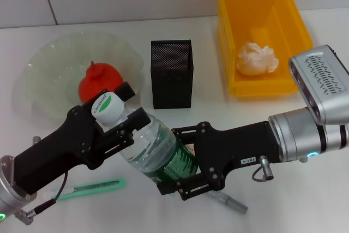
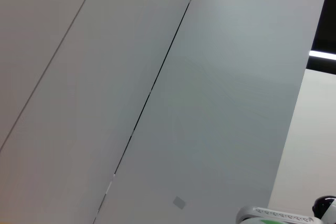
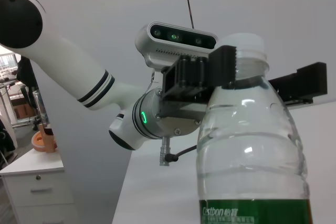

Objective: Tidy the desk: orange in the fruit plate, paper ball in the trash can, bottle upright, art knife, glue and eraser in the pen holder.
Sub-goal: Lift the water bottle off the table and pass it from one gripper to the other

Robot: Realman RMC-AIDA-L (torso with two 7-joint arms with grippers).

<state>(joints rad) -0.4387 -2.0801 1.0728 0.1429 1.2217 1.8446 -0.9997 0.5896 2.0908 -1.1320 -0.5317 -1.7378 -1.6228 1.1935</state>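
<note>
The bottle (image 1: 158,151) hangs tilted over the table's front middle, white cap (image 1: 107,106) toward the left. My left gripper (image 1: 128,108) is shut on its neck, with fingers (image 3: 226,66) on both sides of the neck in the right wrist view. My right gripper (image 1: 182,162) is shut on the bottle's green-label end. The orange (image 1: 98,83) lies in the fruit plate (image 1: 49,58) at the back left. The paper ball (image 1: 256,58) lies in the trash can (image 1: 234,20) at the back right. The pen holder (image 1: 172,73) stands between them. The art knife (image 1: 90,188) lies at the front left. The eraser is out of view.
A grey stick-shaped thing (image 1: 232,202), perhaps the glue, lies on the table under my right gripper. The left wrist view shows only wall panels and the edge of the right arm's camera housing (image 2: 278,216).
</note>
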